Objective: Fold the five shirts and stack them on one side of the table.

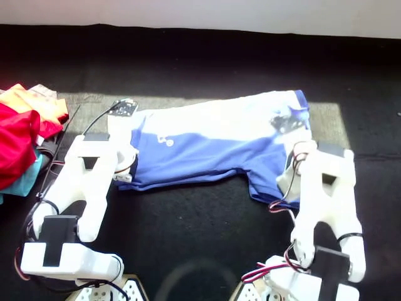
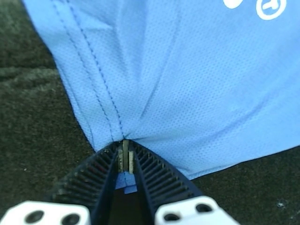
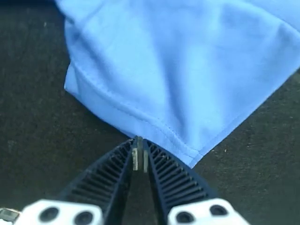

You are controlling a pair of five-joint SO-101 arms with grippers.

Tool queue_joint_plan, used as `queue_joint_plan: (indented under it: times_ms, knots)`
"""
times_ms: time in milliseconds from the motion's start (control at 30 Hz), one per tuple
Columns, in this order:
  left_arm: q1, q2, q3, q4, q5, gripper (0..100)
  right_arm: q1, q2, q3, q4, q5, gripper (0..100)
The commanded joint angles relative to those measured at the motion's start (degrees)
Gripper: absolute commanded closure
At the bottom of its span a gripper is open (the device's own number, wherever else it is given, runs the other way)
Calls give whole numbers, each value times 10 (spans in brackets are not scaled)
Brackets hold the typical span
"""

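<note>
The blue shirt (image 1: 207,141) is lying mid-frame on the worktop. The left gripper (image 2: 125,146) is pinching its edge, and the right gripper is shut on nothing just above it. The left should hold still while the right gets a grip on the shirt.

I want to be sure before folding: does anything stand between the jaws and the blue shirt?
Nothing visible does; the left jaws are shut on the edge of the shirt, and the right jaws are shut empty just above it.

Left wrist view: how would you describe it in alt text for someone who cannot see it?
Seen close up, the black, ribbed left gripper is shut on a pinched edge of a blue shirt. The mesh fabric fans out from the pinch in creases over a dark table cover, with white print farther off.
</note>
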Motion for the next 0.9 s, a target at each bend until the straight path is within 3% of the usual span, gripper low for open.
queue_joint_plan:
  times_ms: [0,133,533,867]
  knots:
    - [-14,7,-10,0,6,991,0,-35,21,-9,74,897]
    - [-14,7,-10,0,6,991,3,-36,15,32,158,811]
    - [-14,7,-10,0,7,991,11,-29,3,31,278,811]
    - [-14,7,-10,0,8,991,37,-29,144,-158,342,811]
